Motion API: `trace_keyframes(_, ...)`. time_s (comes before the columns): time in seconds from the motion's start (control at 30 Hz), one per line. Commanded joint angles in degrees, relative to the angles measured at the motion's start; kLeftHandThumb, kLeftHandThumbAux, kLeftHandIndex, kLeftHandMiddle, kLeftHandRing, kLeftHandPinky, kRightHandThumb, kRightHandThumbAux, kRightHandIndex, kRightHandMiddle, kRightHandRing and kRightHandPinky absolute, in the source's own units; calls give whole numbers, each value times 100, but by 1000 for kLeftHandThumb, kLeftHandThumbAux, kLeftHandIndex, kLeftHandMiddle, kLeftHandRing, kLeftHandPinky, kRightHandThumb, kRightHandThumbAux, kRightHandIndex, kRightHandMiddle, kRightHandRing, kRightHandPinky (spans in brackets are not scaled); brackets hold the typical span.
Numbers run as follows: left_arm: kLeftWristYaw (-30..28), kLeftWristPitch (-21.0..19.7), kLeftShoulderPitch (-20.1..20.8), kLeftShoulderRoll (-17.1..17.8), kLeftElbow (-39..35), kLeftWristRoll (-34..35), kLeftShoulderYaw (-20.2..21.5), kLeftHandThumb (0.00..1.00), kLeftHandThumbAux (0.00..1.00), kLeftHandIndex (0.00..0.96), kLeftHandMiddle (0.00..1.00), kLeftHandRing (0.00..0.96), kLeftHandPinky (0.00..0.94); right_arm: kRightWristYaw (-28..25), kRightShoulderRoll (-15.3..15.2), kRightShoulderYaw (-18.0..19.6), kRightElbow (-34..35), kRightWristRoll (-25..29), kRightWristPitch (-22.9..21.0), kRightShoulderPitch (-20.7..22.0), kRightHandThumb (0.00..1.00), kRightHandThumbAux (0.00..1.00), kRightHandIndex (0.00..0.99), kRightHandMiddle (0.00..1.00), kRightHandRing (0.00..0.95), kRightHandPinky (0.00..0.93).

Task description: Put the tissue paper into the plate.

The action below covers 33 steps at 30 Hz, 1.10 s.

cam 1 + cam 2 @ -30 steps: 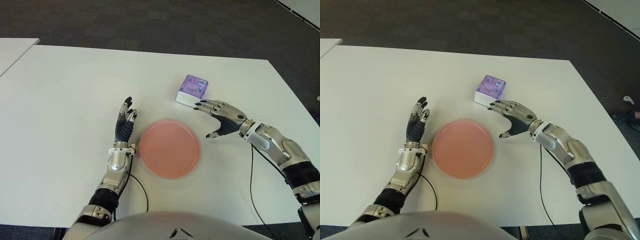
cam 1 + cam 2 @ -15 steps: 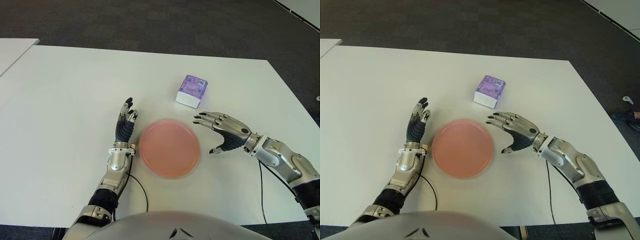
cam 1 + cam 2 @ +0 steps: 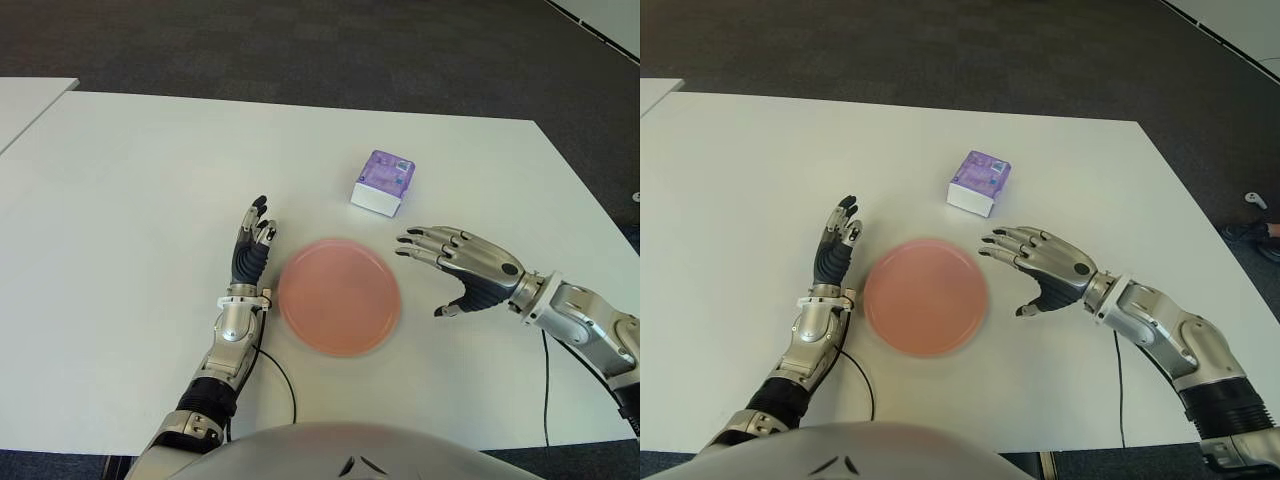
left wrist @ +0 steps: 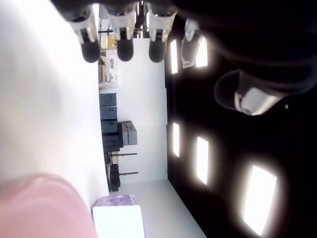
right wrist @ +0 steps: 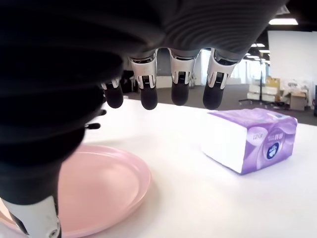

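Nothing done yet: the pink plate (image 3: 340, 295) sits bare at frame centre, and the tissue paper (image 3: 383, 182) lies above and right of it on the white table (image 3: 130, 180). Right hand (image 3: 465, 267) hovers right of the plate, fingers spread wide and empty, tissue well beyond the fingertips. Left hand (image 3: 250, 250) shows left of the plate, fingers straight, holding nothing.

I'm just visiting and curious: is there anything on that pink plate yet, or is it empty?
Empty. The pink plate shows only bare surface; the tissue pack sits apart on the table beyond it.
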State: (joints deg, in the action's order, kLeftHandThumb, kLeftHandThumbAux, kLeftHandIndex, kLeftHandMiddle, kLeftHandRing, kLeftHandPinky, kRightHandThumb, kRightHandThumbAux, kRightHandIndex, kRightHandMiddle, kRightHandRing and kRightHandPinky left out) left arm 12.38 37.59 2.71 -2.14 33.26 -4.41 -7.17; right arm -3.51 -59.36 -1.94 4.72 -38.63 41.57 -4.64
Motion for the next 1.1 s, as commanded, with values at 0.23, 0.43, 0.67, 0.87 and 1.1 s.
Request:
trace_keyframes(0.23, -263, -236, -953, 173, 916, -17, 121, 0, 386, 0, 0, 0, 0, -242, 443, -365, -597, -307, -180, 969, 2, 700, 0, 56, 19, 16)
trace_keyframes(0.43, -195, -248, -897, 200, 981, -58, 156, 0, 395, 0, 0, 0, 0, 171, 927, -427, -999, -505, -362, 1896, 58, 700, 10, 74, 38, 34)
trace_keyframes(0.67, 36, -263, -885, 246, 914, -277, 146, 0, 393, 0, 0, 0, 0, 923, 1632, -532, -1692, -685, -639, 2893, 160, 711, 8, 72, 38, 24)
trace_keyframes(0.87, -19, -213, -874, 305, 933, -240, 141, 0, 380, 0, 0, 0, 0, 1211, 2151, -789, -2253, -759, -898, 3539, 213, 718, 0, 60, 30, 22)
trace_keyframes(1.1, -49, -20, -802, 309, 1150, -173, 192, 0, 367, 0, 0, 0, 0, 1415, 2678, -1218, -3089, -925, -1149, 4332, 231, 725, 0, 43, 13, 9)
